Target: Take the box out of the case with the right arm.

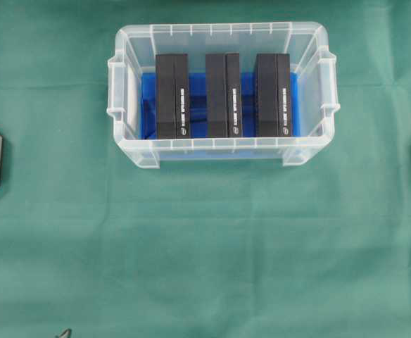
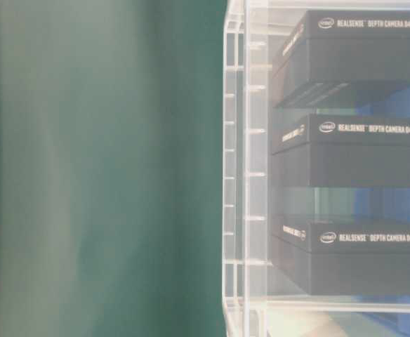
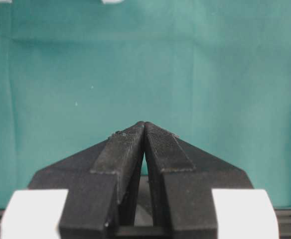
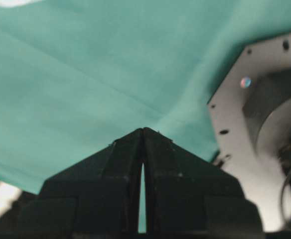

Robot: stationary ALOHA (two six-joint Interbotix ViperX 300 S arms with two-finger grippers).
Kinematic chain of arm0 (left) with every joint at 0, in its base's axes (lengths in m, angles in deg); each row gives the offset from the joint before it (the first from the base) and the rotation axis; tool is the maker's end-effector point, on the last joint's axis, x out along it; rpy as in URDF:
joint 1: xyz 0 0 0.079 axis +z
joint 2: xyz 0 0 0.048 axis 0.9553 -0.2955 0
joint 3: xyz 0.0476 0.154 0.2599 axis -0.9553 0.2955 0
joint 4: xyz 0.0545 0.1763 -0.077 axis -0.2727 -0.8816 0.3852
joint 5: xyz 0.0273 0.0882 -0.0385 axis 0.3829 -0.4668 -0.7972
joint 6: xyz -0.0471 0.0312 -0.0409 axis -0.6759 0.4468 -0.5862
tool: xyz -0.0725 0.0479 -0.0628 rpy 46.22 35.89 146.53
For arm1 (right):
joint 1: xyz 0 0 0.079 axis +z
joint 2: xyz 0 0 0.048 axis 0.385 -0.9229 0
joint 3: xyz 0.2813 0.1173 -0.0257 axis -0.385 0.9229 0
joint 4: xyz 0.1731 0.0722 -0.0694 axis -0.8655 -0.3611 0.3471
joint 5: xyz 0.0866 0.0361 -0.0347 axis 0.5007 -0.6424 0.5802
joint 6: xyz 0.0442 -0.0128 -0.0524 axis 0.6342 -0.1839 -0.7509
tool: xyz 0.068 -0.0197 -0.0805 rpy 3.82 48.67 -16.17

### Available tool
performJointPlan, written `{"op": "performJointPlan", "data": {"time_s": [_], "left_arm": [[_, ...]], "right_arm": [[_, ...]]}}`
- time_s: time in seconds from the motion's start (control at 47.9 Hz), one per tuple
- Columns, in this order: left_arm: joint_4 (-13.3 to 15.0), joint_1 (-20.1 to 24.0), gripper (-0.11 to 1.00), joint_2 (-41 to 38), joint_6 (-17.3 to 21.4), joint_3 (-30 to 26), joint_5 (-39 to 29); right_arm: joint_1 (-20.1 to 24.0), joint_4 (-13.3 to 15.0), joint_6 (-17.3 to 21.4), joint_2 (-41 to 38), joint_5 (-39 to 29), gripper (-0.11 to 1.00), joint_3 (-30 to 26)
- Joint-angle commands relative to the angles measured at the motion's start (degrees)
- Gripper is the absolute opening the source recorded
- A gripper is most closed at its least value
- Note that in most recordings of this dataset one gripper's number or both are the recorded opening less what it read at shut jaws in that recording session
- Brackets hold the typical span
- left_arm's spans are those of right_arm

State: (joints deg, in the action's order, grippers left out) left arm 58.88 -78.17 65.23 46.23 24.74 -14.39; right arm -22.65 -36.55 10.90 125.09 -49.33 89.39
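While the case is sitting on the green cloth in the overhead view, three black boxes are standing side by side inside it on its blue bottom — no arm is reaching over it. From table level, the boxes are showing through the case's clear wall, each apart from its neighbour. In the left wrist view, the left gripper is hanging pinched closed above bare cloth. In the right wrist view, the right gripper is likewise closed and empty, beside its base plate, well away from the case — it should probably open before descending over one box.
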Motion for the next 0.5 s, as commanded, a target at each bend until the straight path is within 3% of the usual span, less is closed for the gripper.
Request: {"op": "performJointPlan", "data": {"time_s": [0.0,0.188,0.292,0.48], "left_arm": [[-0.1,-0.2,0.02,-0.2,0.0,-1.4,0.4],[-0.1,-0.2,0.02,-0.2,0.0,-1.5,0.4],[-0.1,-0.1,0.02,-0.2,0.0,-1.4,0.4],[-0.1,-0.2,0.02,-0.2,0.0,-1.5,0.3]], "right_arm": [[-0.2,0.2,1.6,-0.2,0.0,0.01,-1.4],[-0.7,1.2,1.4,-1.1,1.3,0.01,-1.4],[-3.7,2.3,0.4,-2.3,2.9,0.0,-1.4],[-13.5,2.5,-8.4,-4.5,4.7,0.01,-1.7]]}}
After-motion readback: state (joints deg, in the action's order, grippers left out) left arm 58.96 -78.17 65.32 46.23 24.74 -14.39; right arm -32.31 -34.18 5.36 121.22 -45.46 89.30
